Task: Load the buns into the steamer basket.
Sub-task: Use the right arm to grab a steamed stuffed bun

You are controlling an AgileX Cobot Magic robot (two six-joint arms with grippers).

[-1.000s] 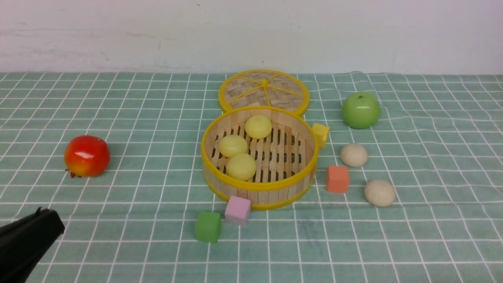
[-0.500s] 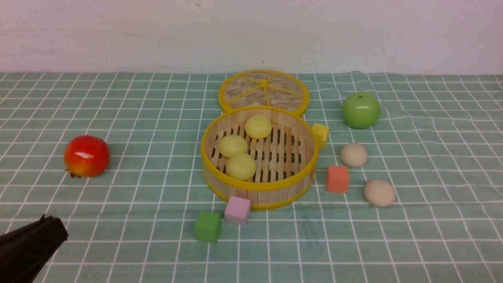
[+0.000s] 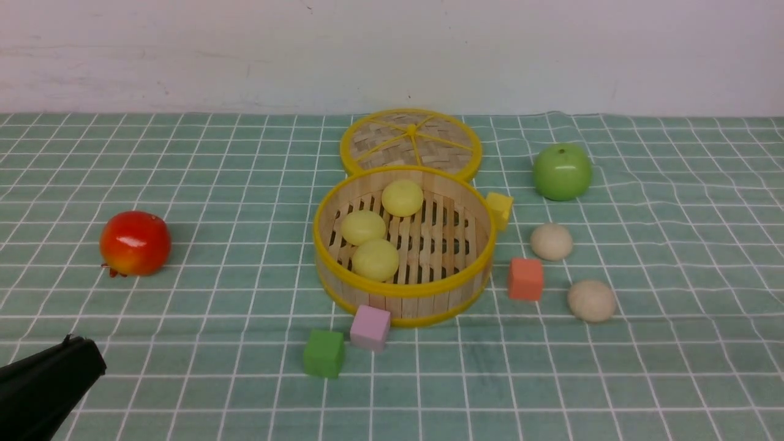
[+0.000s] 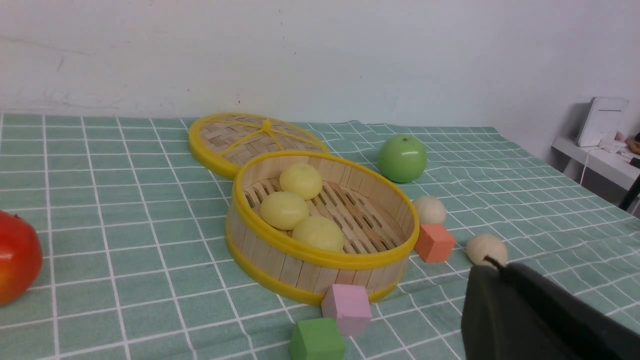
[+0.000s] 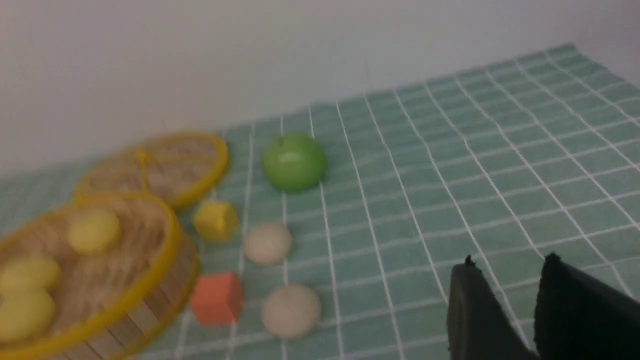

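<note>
Right gripper shifted, three buns [image 3: 375,260] in basket [image 3: 422,304]

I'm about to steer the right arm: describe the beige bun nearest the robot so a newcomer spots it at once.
Find the round slatted steamer basket with yellow rims, then the orange-red cube just to its right. The bun lies right of that cube and slightly nearer the robot. It's beige and domed, closer to the robot than the other beige bun.
</note>
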